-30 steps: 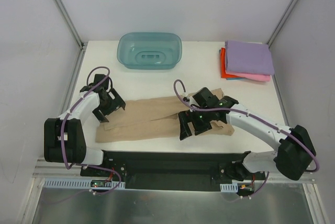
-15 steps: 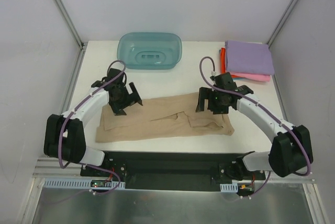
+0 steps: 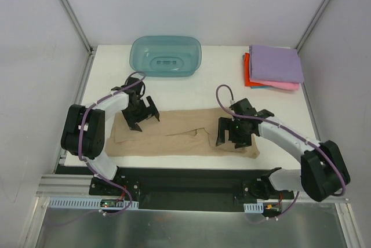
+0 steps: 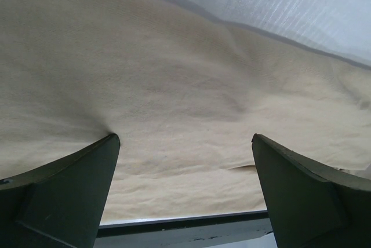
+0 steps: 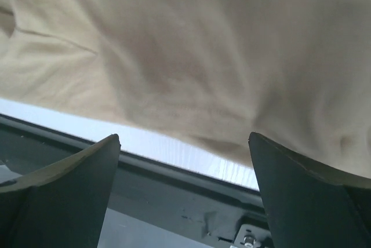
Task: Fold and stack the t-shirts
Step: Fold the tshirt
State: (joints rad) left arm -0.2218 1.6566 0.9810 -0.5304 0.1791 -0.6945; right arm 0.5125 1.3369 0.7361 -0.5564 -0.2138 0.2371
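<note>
A tan-beige t-shirt (image 3: 174, 135) lies folded in a long flat strip across the near part of the table. My left gripper (image 3: 142, 117) is open, low over the strip's far left part; the left wrist view shows its fingers (image 4: 69, 193) spread over the tan cloth (image 4: 174, 97). My right gripper (image 3: 232, 135) is open over the strip's right end; the right wrist view shows tan cloth (image 5: 220, 57) above the table's near edge. A folded stack sits at the far right: lilac-purple shirt (image 3: 277, 62) on top, pink (image 3: 283, 85) under it, red-orange (image 3: 247, 74) at the bottom.
A translucent teal plastic tub (image 3: 166, 56) stands at the back centre. White enclosure walls close the left, right and back sides. A black rail (image 3: 191, 175) runs along the table's near edge.
Both grippers stayed open above the tan shirt. The left one moved a little right and down onto the strip; the right one also moved a little right and down.
</note>
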